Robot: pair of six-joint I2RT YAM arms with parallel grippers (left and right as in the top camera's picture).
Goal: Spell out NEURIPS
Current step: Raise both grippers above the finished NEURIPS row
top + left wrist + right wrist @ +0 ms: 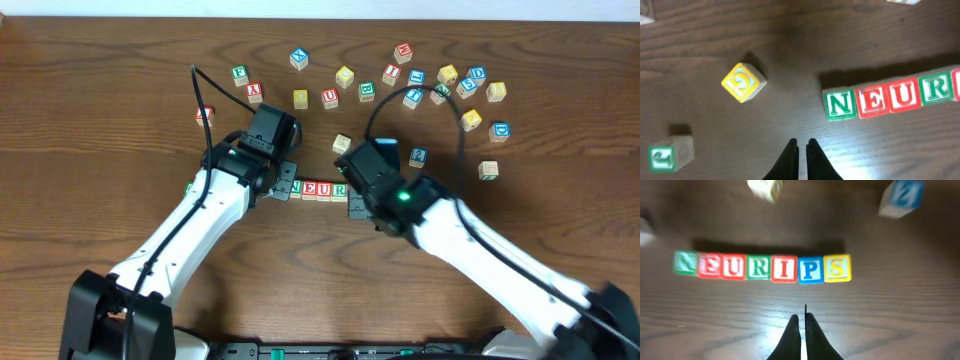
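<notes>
Seven lettered cubes read NEURIPS in one touching row on the table, just ahead of the left gripper and right gripper (both pressed together, empty); withdraw upward, never brushing it.

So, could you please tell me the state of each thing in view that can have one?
NEURIPS row, complete, seven cubes touching in one line.
left hand, shut, empty, apart from the row.
right hand, shut, empty, apart from the row.
yellow G cube, loose, turned askew, apart from the row.
spare cubes, scattered loose beyond the row.
</notes>
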